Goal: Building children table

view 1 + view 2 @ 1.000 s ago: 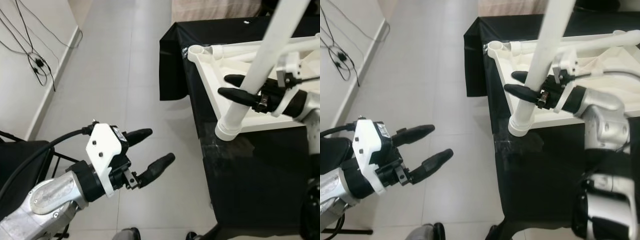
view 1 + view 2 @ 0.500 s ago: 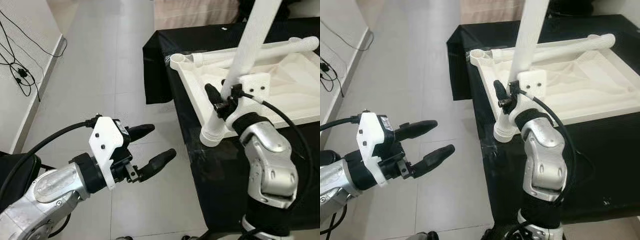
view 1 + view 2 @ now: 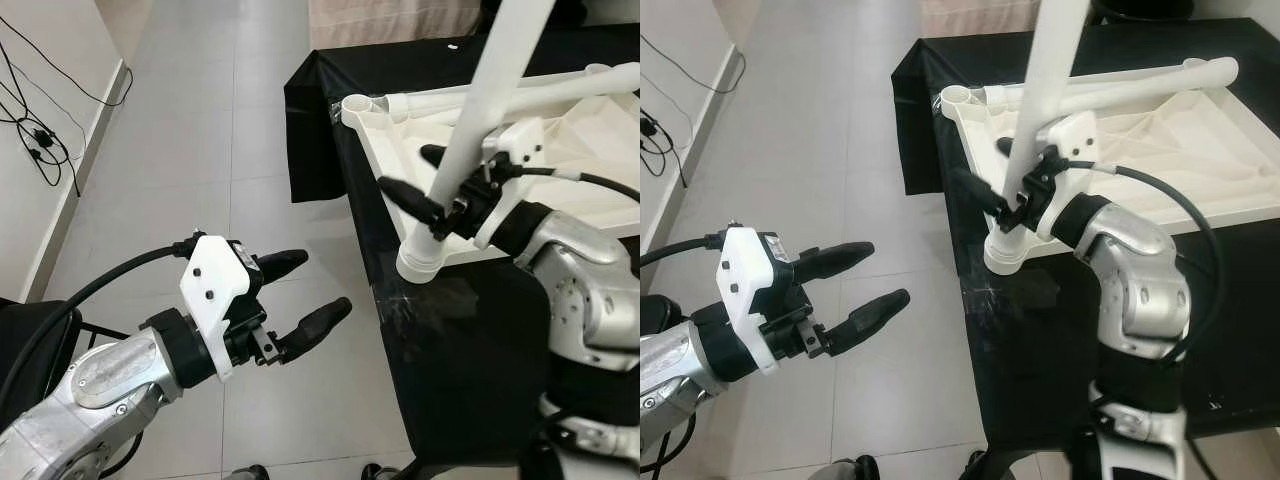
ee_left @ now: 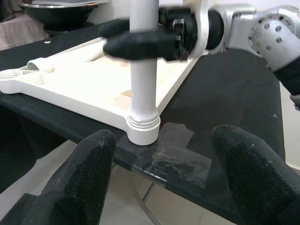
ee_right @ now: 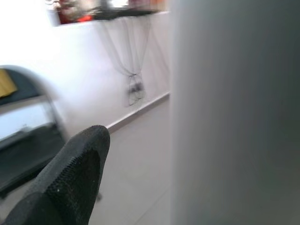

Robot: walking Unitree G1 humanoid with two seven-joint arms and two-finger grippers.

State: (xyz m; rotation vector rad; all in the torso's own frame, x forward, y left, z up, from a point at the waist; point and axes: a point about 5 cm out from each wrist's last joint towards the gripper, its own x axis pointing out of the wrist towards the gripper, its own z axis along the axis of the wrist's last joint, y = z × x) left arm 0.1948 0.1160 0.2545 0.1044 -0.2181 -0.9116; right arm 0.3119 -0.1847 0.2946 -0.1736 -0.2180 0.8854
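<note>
A white tabletop [image 3: 590, 150] lies upside down on a black-draped table [image 3: 470, 340]. One white table leg [image 3: 480, 110] stands nearly upright with its foot at the near-left corner socket [image 3: 420, 262]. My right gripper [image 3: 407, 170] is open around this leg just above the socket, one black finger on each side of the tube. A second leg [image 3: 520, 90] lies along the tabletop's far rim. My left gripper [image 3: 322, 283] hangs open over the floor, left of the table, nothing in it. The left wrist view looks at the leg [image 4: 143, 93] from close by.
A patch of clear tape [image 3: 395, 300] sits on the black cloth under the corner. Cables [image 3: 40, 140] run along the wall at the left. A black chair [image 3: 30, 340] stands by my left arm. Tiled floor [image 3: 200, 150] lies left of the table.
The whole view has shifted. My right arm has swung round the leg and its fingers are open around it; the leg's foot stays at the near-left corner. The left gripper stays open.
</note>
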